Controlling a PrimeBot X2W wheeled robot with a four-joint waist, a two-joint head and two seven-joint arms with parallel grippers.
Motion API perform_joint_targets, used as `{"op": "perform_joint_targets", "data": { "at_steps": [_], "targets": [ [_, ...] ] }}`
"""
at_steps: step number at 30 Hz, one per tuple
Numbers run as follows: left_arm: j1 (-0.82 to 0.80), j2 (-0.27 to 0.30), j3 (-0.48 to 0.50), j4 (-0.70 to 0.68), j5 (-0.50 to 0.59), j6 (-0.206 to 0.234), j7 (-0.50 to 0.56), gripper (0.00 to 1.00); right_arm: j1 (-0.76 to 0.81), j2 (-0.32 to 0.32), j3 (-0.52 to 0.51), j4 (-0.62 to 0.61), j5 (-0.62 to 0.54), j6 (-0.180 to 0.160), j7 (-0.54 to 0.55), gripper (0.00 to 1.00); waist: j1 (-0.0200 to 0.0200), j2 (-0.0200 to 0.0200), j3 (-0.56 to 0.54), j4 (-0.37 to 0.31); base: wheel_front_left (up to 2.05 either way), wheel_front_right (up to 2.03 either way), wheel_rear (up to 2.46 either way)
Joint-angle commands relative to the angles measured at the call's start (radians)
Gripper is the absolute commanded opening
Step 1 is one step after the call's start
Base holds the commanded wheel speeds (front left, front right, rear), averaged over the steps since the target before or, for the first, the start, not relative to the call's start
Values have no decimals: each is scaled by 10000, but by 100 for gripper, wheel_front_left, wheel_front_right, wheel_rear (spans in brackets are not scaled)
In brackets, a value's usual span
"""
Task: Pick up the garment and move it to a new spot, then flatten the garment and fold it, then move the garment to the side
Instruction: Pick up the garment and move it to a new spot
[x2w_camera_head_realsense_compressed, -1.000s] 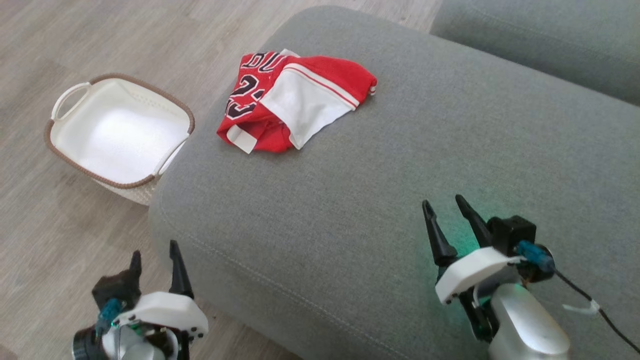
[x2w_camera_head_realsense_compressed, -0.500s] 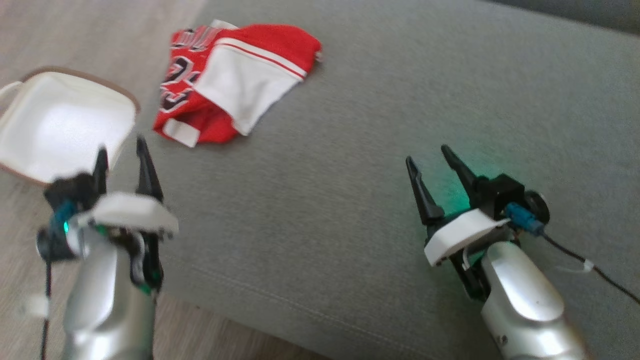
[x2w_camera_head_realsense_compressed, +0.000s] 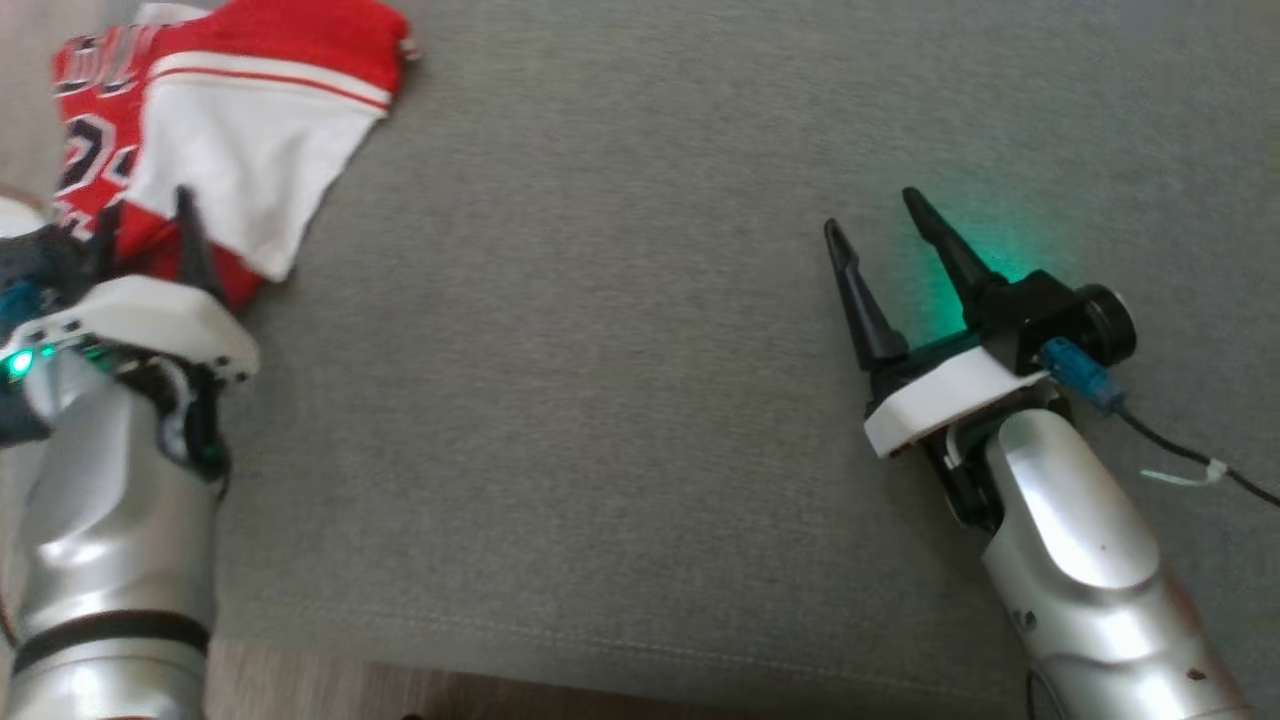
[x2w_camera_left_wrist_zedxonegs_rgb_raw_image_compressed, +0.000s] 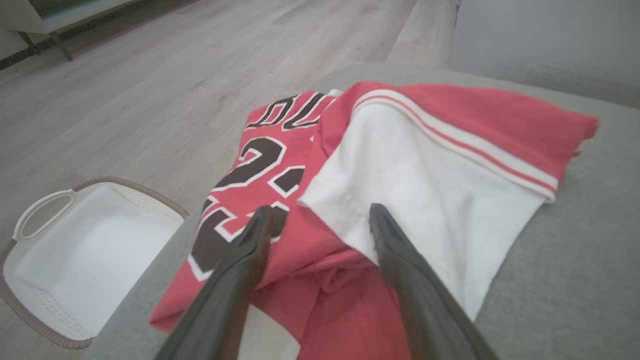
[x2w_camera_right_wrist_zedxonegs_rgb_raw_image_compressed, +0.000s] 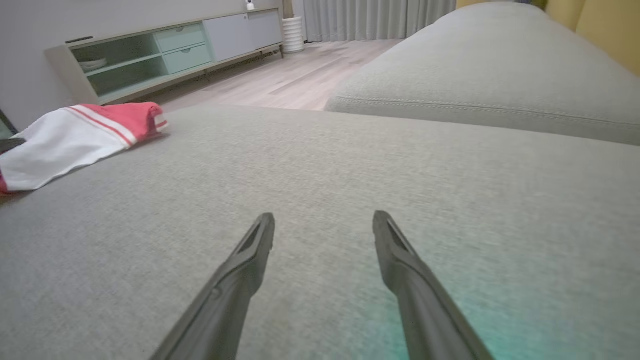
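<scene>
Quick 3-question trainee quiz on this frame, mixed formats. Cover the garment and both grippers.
1. True or false: the left gripper is shut on the garment.
2. Pick one: the garment lies A) on a wooden table, B) on the grey cushion, C) on a chair.
3. Short answer: which is nearer the garment, the left gripper or the right gripper?

Key: 1 false, its jaws stand open at the garment's near edge; 2 B; 3 the left gripper, while the right gripper is over bare cushion.
</scene>
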Motion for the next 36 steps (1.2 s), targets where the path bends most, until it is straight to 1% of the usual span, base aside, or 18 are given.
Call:
{"op": "perform_joint_targets", "data": {
  "at_steps": [1,4,5,6,7,9,13,16,20,25,27,28,32,36],
  "targets": [
    [-242,801,462,137,-46,26,-57,100,-219,98,181,-401,-69,65,-36,100,-3,0,350,-562,0,0,0],
    [-467,1022,496,758,-20,-75,-57,100,-258,125,70,-407,-6,65,-42,100,-3,0,384,-818,0,0,0],
    [-530,1063,516,920,-32,-98,-57,97,-266,118,51,-400,-9,65,-44,100,-3,0,393,-880,0,0,0],
    [-585,1083,524,1032,-34,-119,-57,40,-259,112,-1,-386,5,65,-48,100,-3,0,386,-922,0,0,0],
    [-638,1084,538,1139,-59,-168,-57,0,-250,114,-53,-368,27,65,-51,100,-3,0,389,-967,0,0,0],
    [-837,1127,448,1013,37,-305,-57,0,-195,120,-201,-289,73,65,-68,100,-3,0,282,-1057,0,0,0],
    [-1043,1142,335,69,197,-502,-57,0,-81,189,-316,-137,165,65,-96,100,-3,0,-38,-1212,0,0,0],
    [-1225,1032,277,-670,204,-670,-57,0,-26,275,-396,-27,299,65,-112,100,-3,0,-319,-1421,0,0,0],
    [-1426,741,-76,-1415,282,-865,-57,0,59,370,-466,-2,550,65,-121,100,-3,0,-713,-1884,0,0,0],
    [-1569,-124,-472,-2101,-118,-995,-57,0,276,408,-312,-151,966,65,-123,100,-3,0,-1135,-2740,0,0,0],
    [-1550,-370,-818,-2287,-163,-1016,-57,0,358,410,-201,-217,1239,65,-124,100,-3,0,-1281,-3171,0,0,0],
    [-1550,-370,-818,-2287,-163,-1016,-57,0,358,410,-201,-217,1239,65,-124,100,-3,0,-1281,-3171,0,0,0],
    [-1446,-759,-1728,-2510,-365,-1031,-57,0,534,412,-28,-295,1608,65,-124,100,-3,0,-1492,-4064,0,0,0],
    [-1269,-906,-2947,-2771,-1019,-1034,-57,0,697,413,74,-328,1830,65,-125,100,-3,0,-1607,-4896,0,0,0]
  ]
}}
